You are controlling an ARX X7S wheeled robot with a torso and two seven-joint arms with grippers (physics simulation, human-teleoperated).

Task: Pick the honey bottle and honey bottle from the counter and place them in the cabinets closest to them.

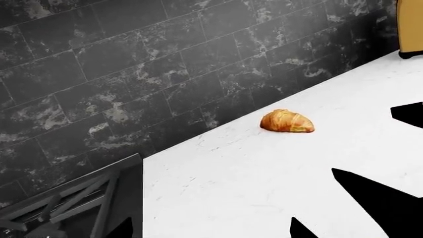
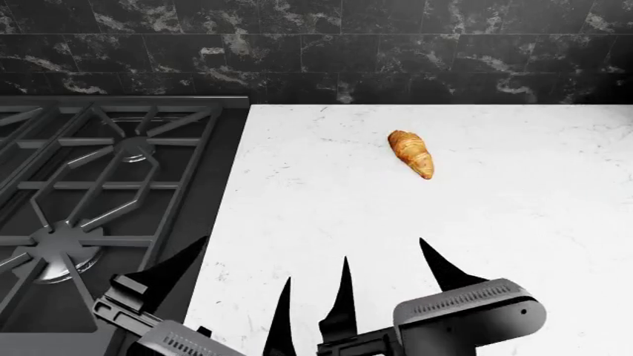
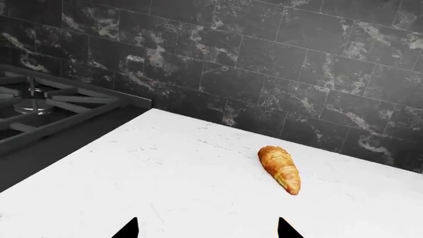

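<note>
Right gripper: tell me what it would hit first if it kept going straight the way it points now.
Probably the croissant. In the right wrist view it lies ahead of the open right gripper, slightly toward one fingertip, with bare white counter between. If it passes wide, the dark tiled wall comes next. Depth is unclear.

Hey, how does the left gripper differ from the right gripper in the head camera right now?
The left gripper hangs over the counter's edge beside the stove; the right gripper hangs wholly over the white counter, nearer the croissant. Both are open, empty and black-fingered.
</note>
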